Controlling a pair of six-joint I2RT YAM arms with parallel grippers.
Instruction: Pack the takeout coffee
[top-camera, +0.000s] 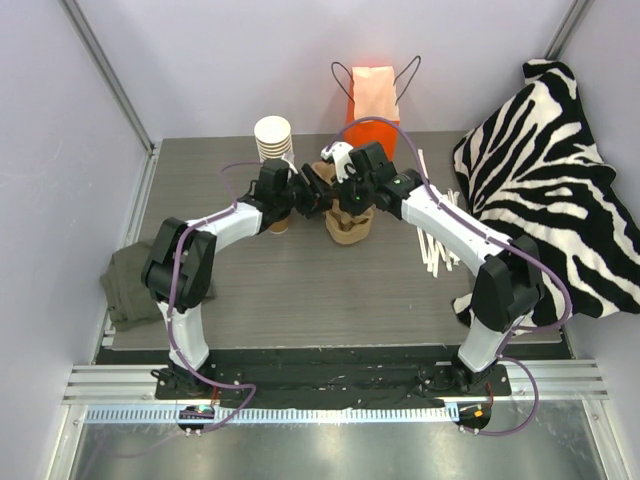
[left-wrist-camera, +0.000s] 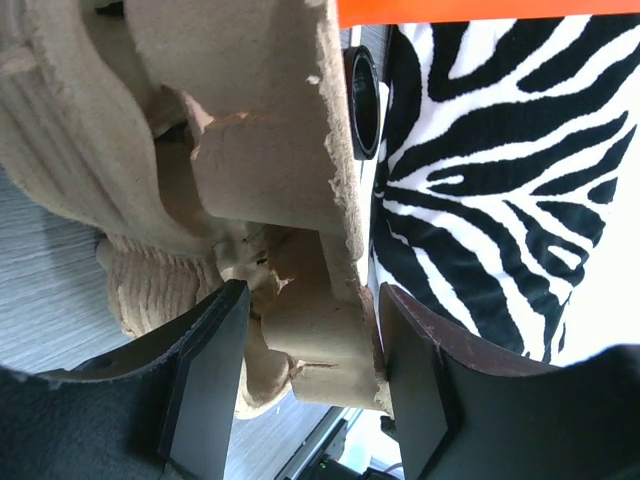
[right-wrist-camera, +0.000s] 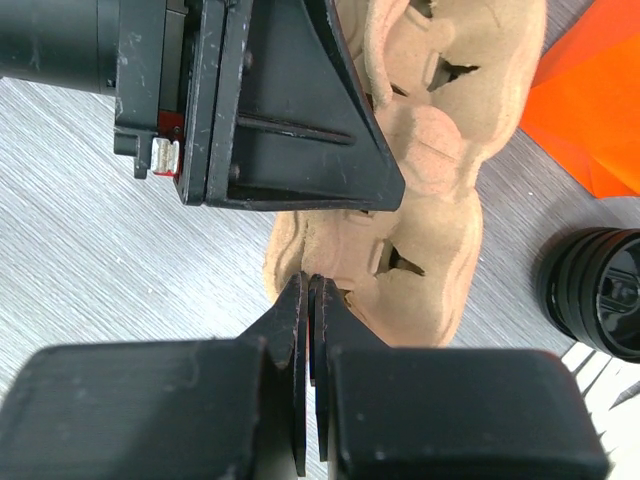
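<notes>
Top external: locate takeout coffee (top-camera: 279, 224) just behind left pincer (left-wrist-camera: 312, 300), partly hidden under its wrist. Left wrist: note jaws parted astride a wall of the pulp carrier (right-wrist-camera: 430, 230); clamped or loose, cannot tell. Right wrist: note right pincer (right-wrist-camera: 310, 290) fully closed, tips at carrier rim.

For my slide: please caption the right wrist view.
Shut right gripper at the edge of the cardboard cup tray; black lids nearby.

Rough fibrous pulp tray (right-wrist-camera: 440, 230), glossy black plastic lids (right-wrist-camera: 597, 295), zebra cloth (left-wrist-camera: 480, 170), matt woodgrain table (right-wrist-camera: 100, 270)
</notes>
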